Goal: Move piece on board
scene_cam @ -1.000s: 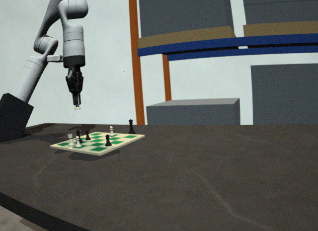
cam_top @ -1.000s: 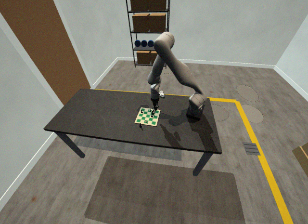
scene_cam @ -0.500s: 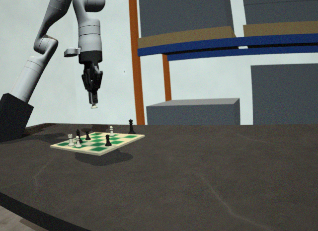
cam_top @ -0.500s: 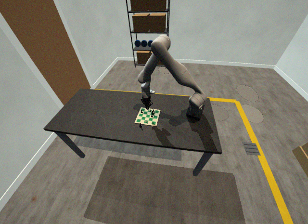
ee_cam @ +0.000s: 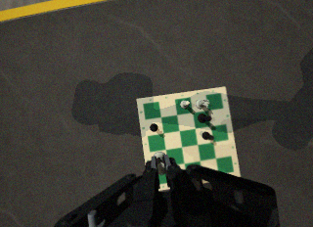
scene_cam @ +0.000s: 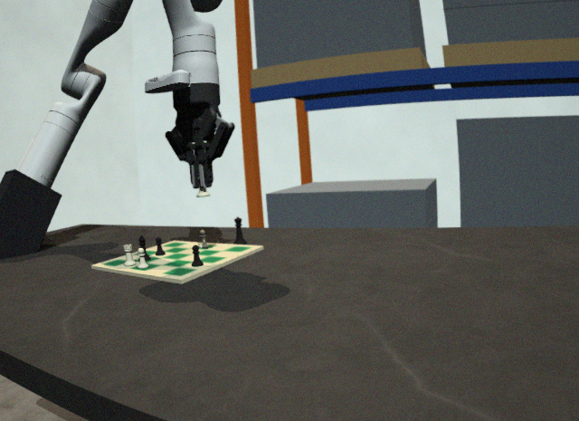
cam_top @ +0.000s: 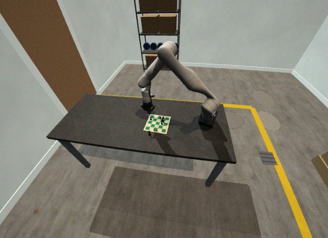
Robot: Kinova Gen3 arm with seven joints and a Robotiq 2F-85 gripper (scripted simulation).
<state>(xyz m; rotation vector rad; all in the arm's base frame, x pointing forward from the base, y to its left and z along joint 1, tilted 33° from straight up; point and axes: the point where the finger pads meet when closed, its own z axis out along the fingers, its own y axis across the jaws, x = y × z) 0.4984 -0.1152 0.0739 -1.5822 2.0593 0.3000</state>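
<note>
My gripper (cam_top: pixel 148 113) (scene_cam: pixel 202 185) (ee_cam: pixel 159 161) is shut on a small white piece (scene_cam: pixel 203 194) (ee_cam: pixel 158 155). The piece's pale base points down below the fingertips; its upper part is hidden. It hangs well above the table and board. The green and cream board (cam_top: pixel 159 130) (scene_cam: pixel 181 280) (ee_cam: pixel 222 93) lies flat. A tall black piece (cam_top: pixel 149 133) (scene_cam: pixel 239 233) stands upright on the table, just off the board. Square letters and digits are too small to read.
Upright on the board are a white rook (scene_cam: pixel 128 256) (ee_cam: pixel 201 104), a white pawn (scene_cam: pixel 142 259) (ee_cam: pixel 185 105), a tall black piece (scene_cam: pixel 142 245) (ee_cam: pixel 203 118), black pawns (scene_cam: pixel 159 246) (scene_cam: pixel 196 257) (ee_cam: pixel 205 135) (ee_cam: pixel 154 127) and another white pawn (scene_cam: pixel 203 240). The rook, its neighbouring pawn and tall black piece stand close together.
</note>
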